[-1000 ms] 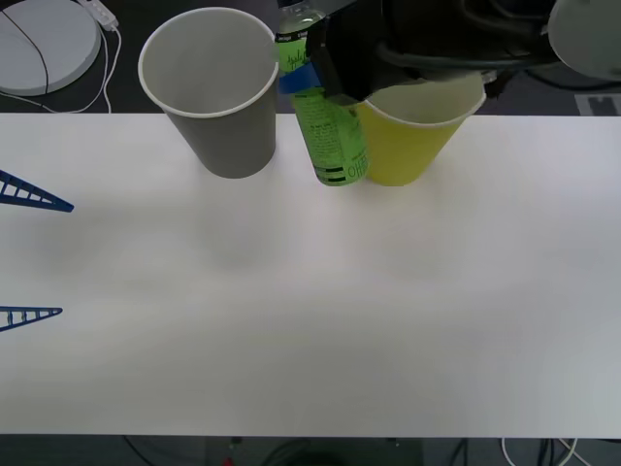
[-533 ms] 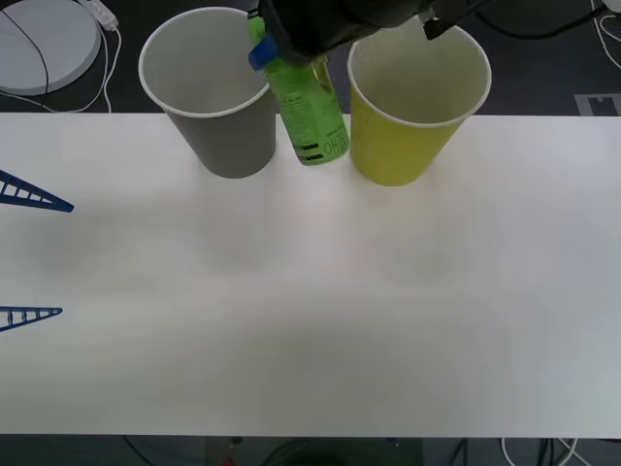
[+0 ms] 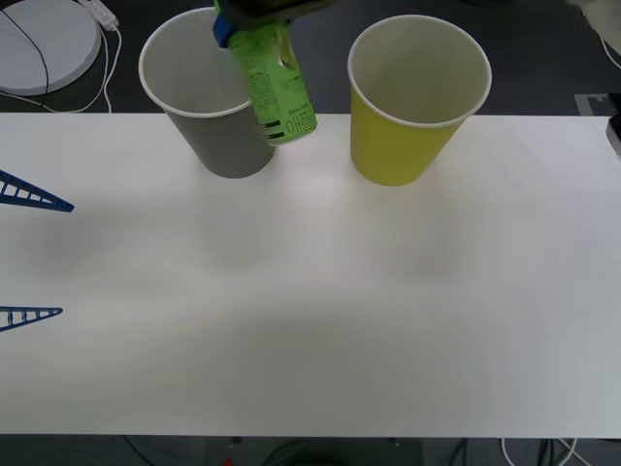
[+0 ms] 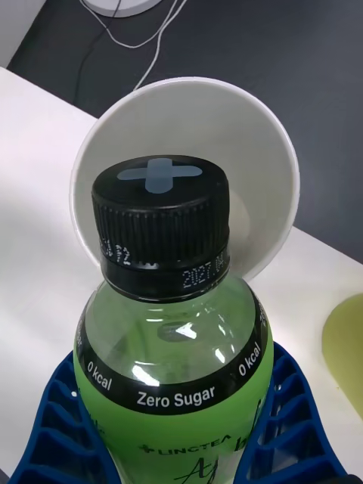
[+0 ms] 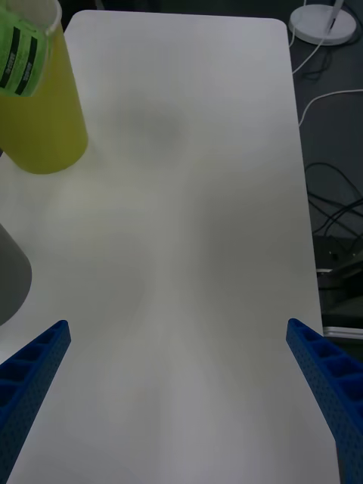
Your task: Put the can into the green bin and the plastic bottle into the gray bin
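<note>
My right gripper (image 3: 254, 31) is shut on the plastic bottle (image 3: 277, 89), which hangs tilted against the right side of the gray bin's rim (image 3: 206, 107). In the right wrist view the blue fingers (image 4: 53, 423) clamp the bottle (image 4: 174, 348) below its black cap, and the gray bin's white inside (image 4: 257, 151) lies just beyond the cap. The green bin (image 3: 417, 116) stands upright to the right, apart from the bottle. My left gripper (image 3: 29, 254) rests open at the table's left edge. The can is out of view.
A white round device with cables (image 3: 44, 39) lies beyond the table's far left corner. The left wrist view shows the green bin (image 5: 41, 113), the gray bin's edge (image 5: 11, 280) and bare white table (image 5: 189, 227). The table's far edge runs just behind both bins.
My right gripper has carried the bottle leftward, from in front of the green bin across the gap to the gray bin's right rim. The left arm has stayed still.
</note>
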`<state>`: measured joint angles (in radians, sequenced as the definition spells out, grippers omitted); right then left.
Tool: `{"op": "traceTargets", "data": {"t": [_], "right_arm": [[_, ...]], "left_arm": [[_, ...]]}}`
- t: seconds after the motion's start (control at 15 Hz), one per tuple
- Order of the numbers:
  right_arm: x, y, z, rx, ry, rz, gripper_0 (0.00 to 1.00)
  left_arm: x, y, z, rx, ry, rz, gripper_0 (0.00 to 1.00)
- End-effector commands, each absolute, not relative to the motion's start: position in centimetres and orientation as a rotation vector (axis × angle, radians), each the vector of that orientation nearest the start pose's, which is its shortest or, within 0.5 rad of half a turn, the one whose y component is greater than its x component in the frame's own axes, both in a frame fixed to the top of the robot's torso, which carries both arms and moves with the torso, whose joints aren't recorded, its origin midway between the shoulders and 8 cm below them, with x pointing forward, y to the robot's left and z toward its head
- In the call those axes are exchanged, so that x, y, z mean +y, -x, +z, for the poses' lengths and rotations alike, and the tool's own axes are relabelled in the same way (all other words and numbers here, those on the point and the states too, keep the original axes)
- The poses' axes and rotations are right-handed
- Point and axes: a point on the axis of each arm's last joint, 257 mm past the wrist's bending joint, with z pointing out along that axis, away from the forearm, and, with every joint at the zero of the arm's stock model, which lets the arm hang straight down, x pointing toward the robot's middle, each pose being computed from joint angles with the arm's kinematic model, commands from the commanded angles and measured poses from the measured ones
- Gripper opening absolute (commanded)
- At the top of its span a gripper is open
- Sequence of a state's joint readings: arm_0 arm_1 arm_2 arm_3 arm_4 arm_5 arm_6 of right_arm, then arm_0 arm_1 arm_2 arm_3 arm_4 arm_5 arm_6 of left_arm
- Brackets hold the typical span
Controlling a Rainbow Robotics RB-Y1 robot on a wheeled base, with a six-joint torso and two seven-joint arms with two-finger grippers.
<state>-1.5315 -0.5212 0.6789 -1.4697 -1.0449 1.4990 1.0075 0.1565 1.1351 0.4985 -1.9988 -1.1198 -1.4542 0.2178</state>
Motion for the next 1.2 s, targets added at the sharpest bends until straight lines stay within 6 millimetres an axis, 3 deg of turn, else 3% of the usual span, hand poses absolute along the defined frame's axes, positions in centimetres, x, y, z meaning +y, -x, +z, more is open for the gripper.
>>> {"op": "traceTargets", "data": {"t": [0.07, 0.73, 1.2], "right_arm": [[6.5, -52.9, 5.3, 2.303, 0.662, 0.216, 0.0], [7.8, -56.4, 7.5, 2.358, 0.455, 0.156, 0.0], [10.2, -58.6, 8.0, 2.286, 0.406, 0.221, 0.0]], "left_arm": [[28.1, -31.4, -7.5, 1.52, -1.656, -0.363, 1.0], [28.1, -31.4, -7.5, 1.52, -1.656, -0.363, 1.0], [28.1, -31.4, -7.5, 1.52, -1.656, -0.363, 1.0]]}}
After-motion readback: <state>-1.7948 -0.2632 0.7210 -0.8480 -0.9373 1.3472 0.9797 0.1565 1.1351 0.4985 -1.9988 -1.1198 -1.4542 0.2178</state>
